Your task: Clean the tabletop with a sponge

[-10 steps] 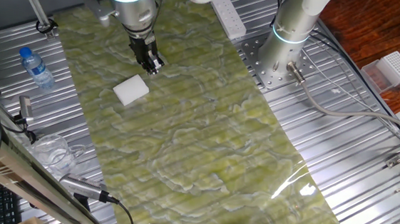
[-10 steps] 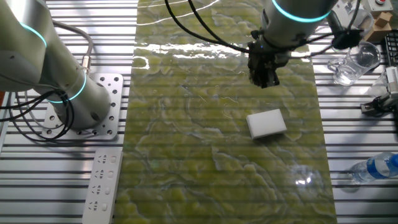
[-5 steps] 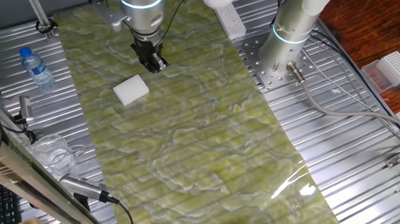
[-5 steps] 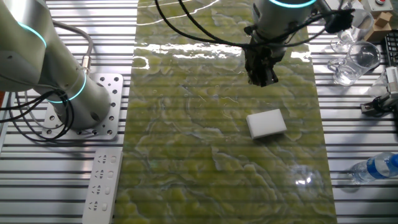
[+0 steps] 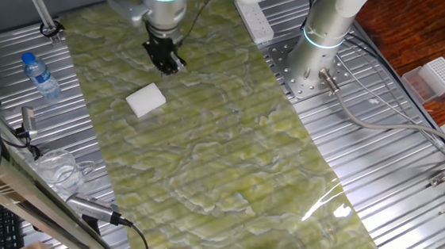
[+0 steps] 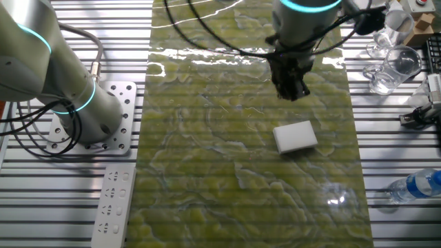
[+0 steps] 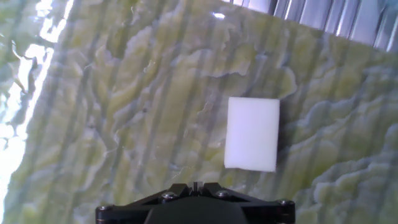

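Observation:
The white sponge (image 5: 146,100) lies flat on the green-yellow marbled tabletop (image 5: 228,157), free of the gripper. My gripper (image 5: 164,61) hangs above the sheet just beyond the sponge, with its fingers closed together and nothing between them. In the other fixed view the gripper (image 6: 292,89) is above the sheet (image 6: 207,179), a short way from the sponge (image 6: 295,136). In the hand view the sponge (image 7: 252,133) sits ahead and slightly right of the gripper (image 7: 196,185) on the marbled sheet (image 7: 124,93).
A water bottle (image 5: 41,75) and glassware (image 5: 60,167) stand on the ribbed metal left of the sheet. A white power strip (image 5: 254,20) and a second arm's base (image 5: 316,64) are to the right. A white perforated box (image 5: 437,78) sits far right.
The gripper has shifted slightly away from the sponge along the sheet and turned a little. The sponge has not moved.

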Tool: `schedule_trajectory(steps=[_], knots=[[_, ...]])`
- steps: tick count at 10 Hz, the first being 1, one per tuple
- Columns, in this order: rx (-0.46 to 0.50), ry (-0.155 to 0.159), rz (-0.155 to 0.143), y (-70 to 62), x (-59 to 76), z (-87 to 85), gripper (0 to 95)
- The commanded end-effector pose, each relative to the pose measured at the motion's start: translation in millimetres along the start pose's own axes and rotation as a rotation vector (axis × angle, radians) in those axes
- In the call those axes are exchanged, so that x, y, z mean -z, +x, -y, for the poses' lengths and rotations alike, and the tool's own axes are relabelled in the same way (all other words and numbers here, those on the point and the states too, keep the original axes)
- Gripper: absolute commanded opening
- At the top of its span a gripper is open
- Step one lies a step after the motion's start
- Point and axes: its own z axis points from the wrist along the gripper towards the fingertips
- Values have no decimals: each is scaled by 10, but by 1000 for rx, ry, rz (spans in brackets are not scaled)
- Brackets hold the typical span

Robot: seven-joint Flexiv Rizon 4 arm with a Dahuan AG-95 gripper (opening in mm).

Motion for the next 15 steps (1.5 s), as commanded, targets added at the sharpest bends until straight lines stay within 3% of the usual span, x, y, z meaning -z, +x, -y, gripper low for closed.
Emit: schedule_trajectory(steps=[1, 7, 9, 12, 13, 15], knots=[[9, -10, -4, 14, -84, 98, 0], [9, 11, 34, 58, -335, 144, 0], [22, 3, 24, 56, -351, 137, 0], [46, -51, 55, 55, -345, 139, 0], [92, -50, 69, 54, -351, 136, 0], [158, -45, 61, 57, -354, 130, 0]])
